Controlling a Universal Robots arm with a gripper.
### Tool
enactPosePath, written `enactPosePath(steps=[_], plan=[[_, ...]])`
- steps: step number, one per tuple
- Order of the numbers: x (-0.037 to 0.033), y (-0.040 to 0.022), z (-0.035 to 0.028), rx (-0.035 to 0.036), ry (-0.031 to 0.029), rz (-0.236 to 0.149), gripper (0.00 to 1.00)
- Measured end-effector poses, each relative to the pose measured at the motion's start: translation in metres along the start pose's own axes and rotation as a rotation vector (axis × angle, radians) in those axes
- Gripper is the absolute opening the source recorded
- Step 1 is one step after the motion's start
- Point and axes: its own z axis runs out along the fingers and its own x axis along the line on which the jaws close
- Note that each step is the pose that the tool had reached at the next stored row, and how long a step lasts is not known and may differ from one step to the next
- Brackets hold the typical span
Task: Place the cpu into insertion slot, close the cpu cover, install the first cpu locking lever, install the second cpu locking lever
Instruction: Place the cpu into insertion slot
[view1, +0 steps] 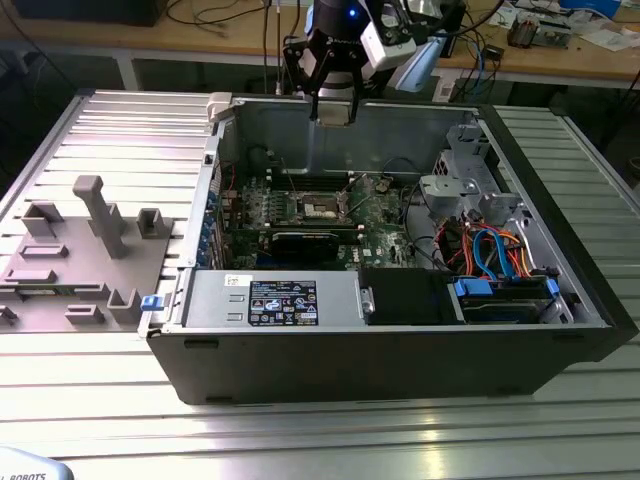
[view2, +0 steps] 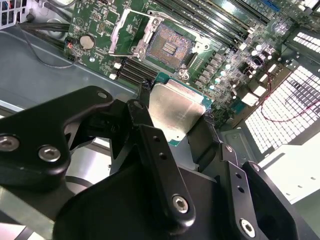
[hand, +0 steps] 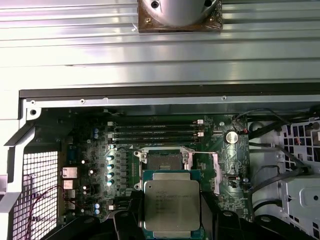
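Black two-fingered hand (view1: 333, 108) up above the rear wall of a dark, open computer case (view1: 400, 350), lying on its side on a ribbed silvery metal bench (view1: 100, 140). Clamped between the black fingers (view2: 150, 145): a small flat square cpu (view2: 177, 110) with a silvery-grey metal top and a green rim. Gripped by two opposite edges, closed no further than the chip's width. Seen likewise in the first wrist view, with the cpu (hand: 171, 205) between the two finger links and its metal top facing the camera.

Held in the air, well apart from the green motherboard (hand: 90, 150) in the case below. On that board, the square insertion slot (view2: 170, 47) with its field of fine contacts, lying uncovered. Just beside it, tilted up and open, the thin silvery metal cpu cover (view2: 125, 32) with a square window. In the exterior view, the insertion slot (view1: 322, 207) near the middle of the board, well below the hand. Near the slot, long black memory rails (hand: 157, 131) in parallel rows. On the bench at the exterior view's left, a grey moulded fixture block (view1: 90, 240) with upright pegs.
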Motion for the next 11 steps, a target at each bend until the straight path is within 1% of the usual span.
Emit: enactPosePath(steps=[11], plan=[[0.0,-0.0002,0.0019,0.0,0.0,0.0,0.55]])
